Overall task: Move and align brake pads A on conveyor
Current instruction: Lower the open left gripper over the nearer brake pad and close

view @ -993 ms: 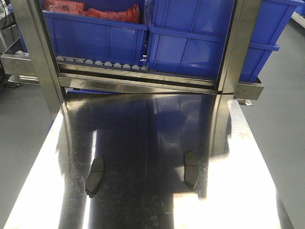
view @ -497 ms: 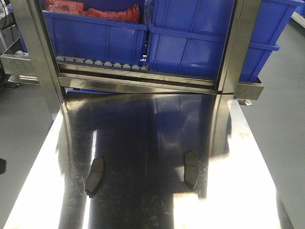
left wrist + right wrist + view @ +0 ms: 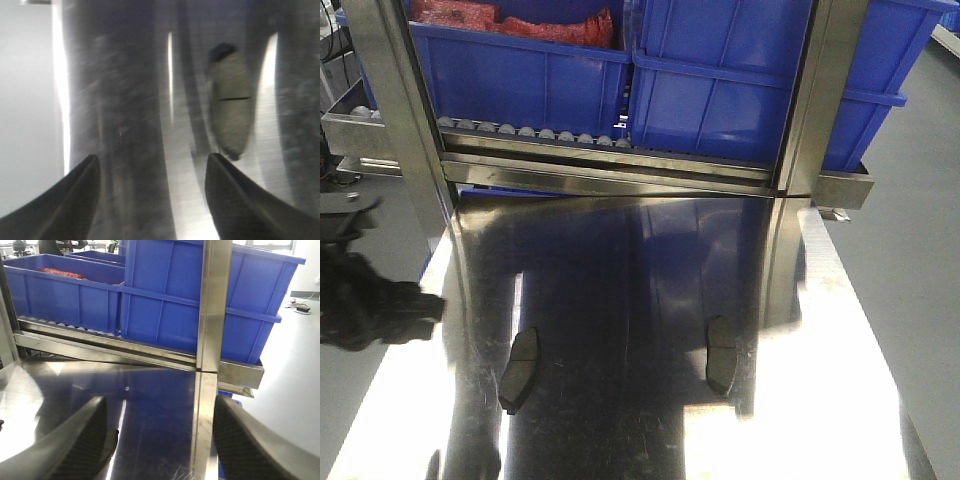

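Strong white glare down both sides of the mirror-like surface (image 3: pixel 860 400), dark reflection through its middle. From the left wrist, heavily blurred throughout, brake pad (image 3: pixel 230 107) and left pincer (image 3: pixel 152 156) both smeared. From the right wrist, crisp and evenly bright, only the right pincer (image 3: pixel 161 400) soft.

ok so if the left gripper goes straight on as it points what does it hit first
Probably the steel table: the left gripper is open over it. The brake pad lies off-centre, ahead of the finger at the wrist view's right, which might clip it; blur hides depth.
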You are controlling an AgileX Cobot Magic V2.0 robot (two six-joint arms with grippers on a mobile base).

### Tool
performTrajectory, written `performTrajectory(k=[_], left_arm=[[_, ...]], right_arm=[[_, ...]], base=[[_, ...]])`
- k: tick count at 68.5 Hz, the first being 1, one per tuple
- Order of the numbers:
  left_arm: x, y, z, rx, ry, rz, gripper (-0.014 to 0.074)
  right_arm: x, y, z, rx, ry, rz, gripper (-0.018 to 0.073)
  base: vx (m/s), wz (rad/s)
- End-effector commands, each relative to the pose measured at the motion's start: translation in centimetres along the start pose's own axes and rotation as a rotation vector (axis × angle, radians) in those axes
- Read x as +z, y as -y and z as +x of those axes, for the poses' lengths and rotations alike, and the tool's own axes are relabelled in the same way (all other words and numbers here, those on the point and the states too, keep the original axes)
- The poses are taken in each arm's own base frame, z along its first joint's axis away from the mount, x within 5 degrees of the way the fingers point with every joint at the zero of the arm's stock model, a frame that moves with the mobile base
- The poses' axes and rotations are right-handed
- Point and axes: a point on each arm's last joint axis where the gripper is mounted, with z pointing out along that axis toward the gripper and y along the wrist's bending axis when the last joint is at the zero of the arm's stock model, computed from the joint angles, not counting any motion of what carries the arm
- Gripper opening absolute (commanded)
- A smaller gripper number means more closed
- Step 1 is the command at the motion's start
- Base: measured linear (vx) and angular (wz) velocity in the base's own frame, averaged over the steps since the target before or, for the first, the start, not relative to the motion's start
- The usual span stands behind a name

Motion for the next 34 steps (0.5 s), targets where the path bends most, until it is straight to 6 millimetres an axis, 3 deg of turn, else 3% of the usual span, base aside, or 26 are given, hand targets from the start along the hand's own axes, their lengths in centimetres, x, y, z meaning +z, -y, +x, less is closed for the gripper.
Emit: performTrajectory(k=[1,18,34], left_arm=[[-0.6,2.2,-1.9,0.014,0.080,0.019,0.0444],[3.2,6.4,-3.0,0.078,0.012,0.015,0.0444],[6.7,8.1,-3.7,0.085,-0.060,-0.006,0.0444]], right_arm=[[-0.1,0.0,-1.4,-0.018,0.086,0.002,0.0442],[-0.1,0.0,-1.4,-0.018,0.086,0.002,0.0442],[-0.1,0.0,-1.4,-0.018,0.086,0.002,0.0442]], base=[[0.00,0.00],[0.00,0.00],[0.00,0.00]])
